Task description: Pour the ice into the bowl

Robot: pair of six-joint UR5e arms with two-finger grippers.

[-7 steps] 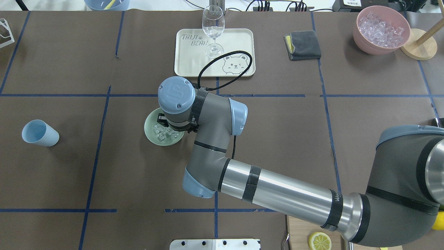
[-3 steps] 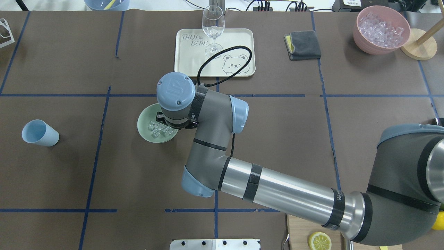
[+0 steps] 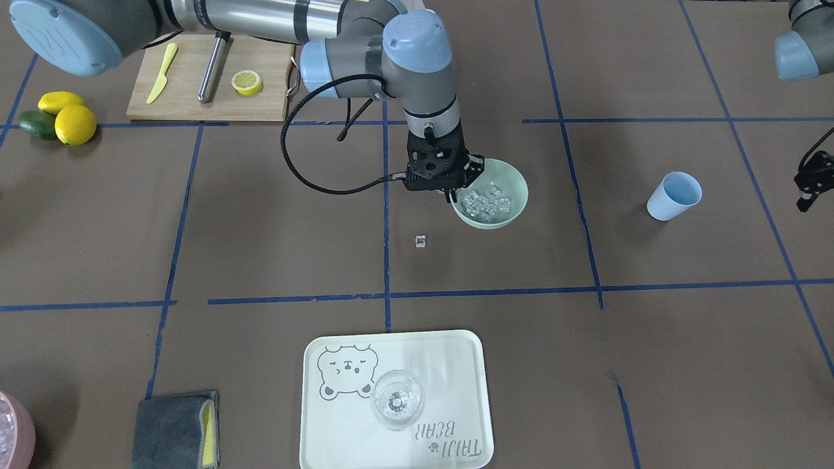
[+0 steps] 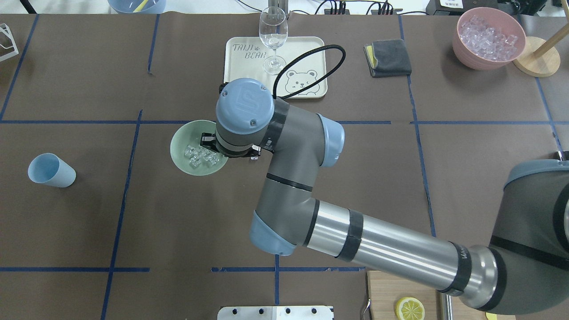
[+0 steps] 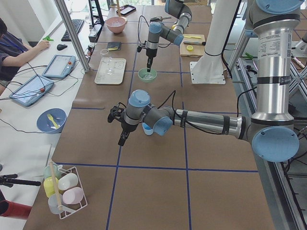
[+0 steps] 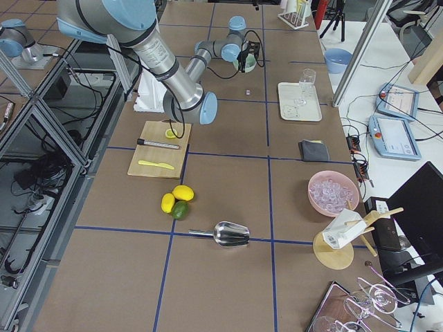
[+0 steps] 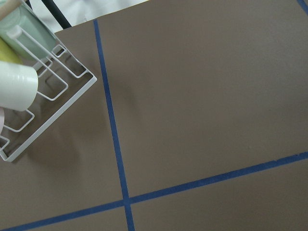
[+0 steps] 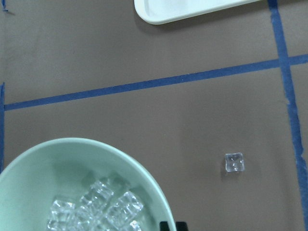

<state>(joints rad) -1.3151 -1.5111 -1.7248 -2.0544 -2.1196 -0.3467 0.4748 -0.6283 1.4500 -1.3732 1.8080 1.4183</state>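
One cube (image 3: 421,241) lies stray on the table (image 3: 260,215); the remaining ice (image 3: 485,203) is held in the bowl (image 3: 518,187). The right end effector (image 3: 451,195) is set at the rim; it is pinching the rim. Were the bowl dragged or tipped, more could be spilled.

Cream tray (image 4: 242,78), far side of the table: printed lettering "TAIJI BEAR" with a paw mark, above a bear-face drawing. No other text legible.

Right gripper (image 3: 450,195) points straight down, fingers (image 8: 165,225) pinched together.
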